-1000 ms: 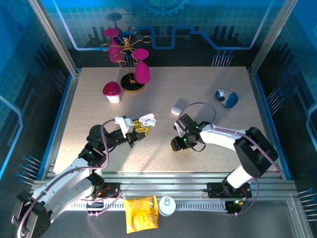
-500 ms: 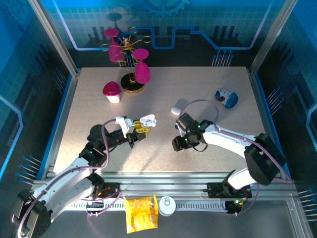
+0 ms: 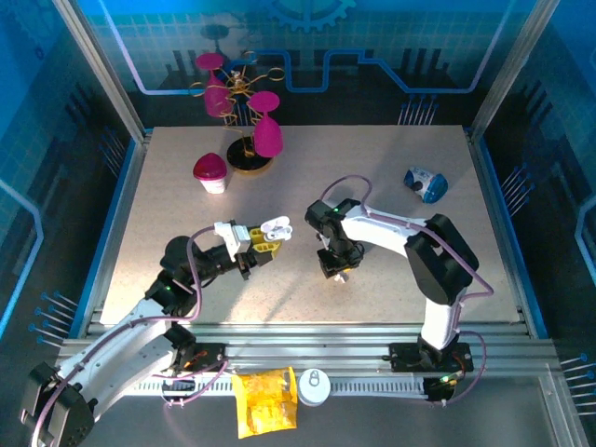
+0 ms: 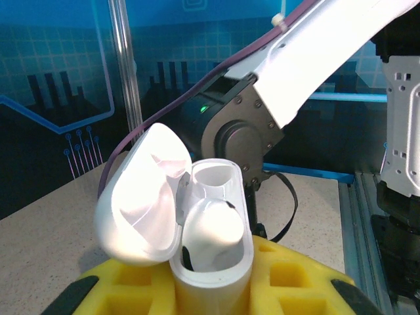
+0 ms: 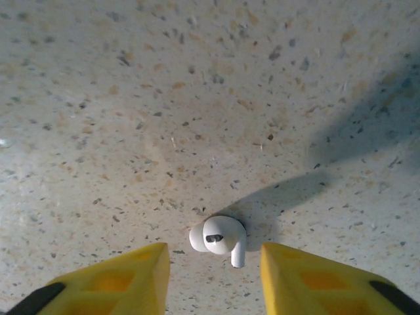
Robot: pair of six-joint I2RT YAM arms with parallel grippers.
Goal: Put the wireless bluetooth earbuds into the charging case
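Two arms reach over the speckled worktop (image 3: 391,149) in the top view, which is bounded by blue side strips and metal frame posts. The left tool (image 3: 264,244) sits left of centre and is clamped on one open white charging case (image 3: 276,226). The right tool (image 3: 335,270) points down at mid-worktop, near the case and well clear of every edge. Bare surface lies open at the front, the right and the rear centre. One wire stand with pink cups (image 3: 244,112) and one pink-topped cup (image 3: 210,172) stand at rear left. One blue-and-white object (image 3: 426,183) lies near the right edge. One yellow packet (image 3: 264,400) and one round white lid (image 3: 313,386) rest on the front rail, off the worktop.

From the left wrist, the case stands upright between the yellow fingers with its lid (image 4: 138,203) swung open to the left. One seated earbud (image 4: 209,231) fills a well; the well behind it gapes. The right arm looms close beyond.

From the right wrist, one loose earbud (image 5: 218,237) lies on the worktop between the spread yellow fingers (image 5: 125,275). Neither finger touches it, and the tool is open.
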